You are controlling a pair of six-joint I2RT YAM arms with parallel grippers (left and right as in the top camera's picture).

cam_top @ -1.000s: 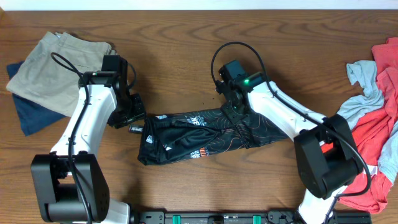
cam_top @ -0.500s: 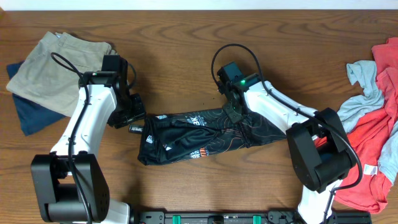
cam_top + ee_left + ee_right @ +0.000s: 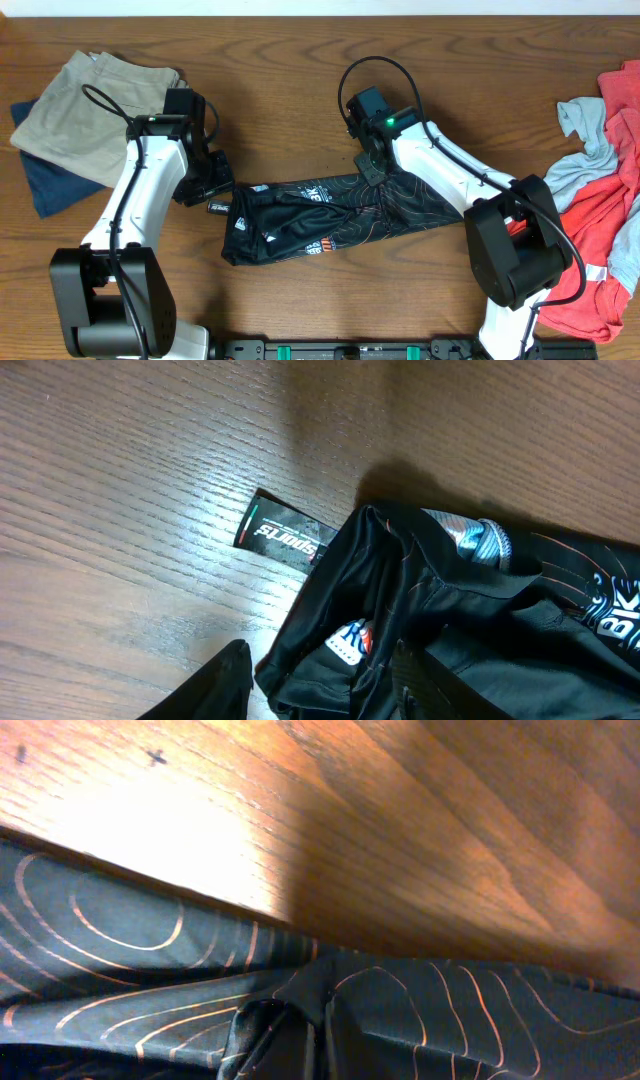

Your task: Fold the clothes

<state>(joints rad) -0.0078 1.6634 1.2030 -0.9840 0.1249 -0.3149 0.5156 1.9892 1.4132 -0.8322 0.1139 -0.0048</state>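
From above, the soft black T-shirt (image 3: 320, 220) with thin orange lines lies bunched in a long roll in the middle of the brown wooden desk (image 3: 300, 60). It looks light and floppy, so corners and hems are the best places to grab. There is bare desk above it. A tan folded pile (image 3: 95, 110) and a red and grey-blue heap (image 3: 600, 170) sit well apart at the sides.

Left wrist: the left end effector (image 3: 320, 690) looks open at the shirt's corner, one finger (image 3: 225, 680) clear of the cloth.

Right wrist: the right end effector (image 3: 315, 1040) looks pinched shut on a small fold near the shirt's top edge.
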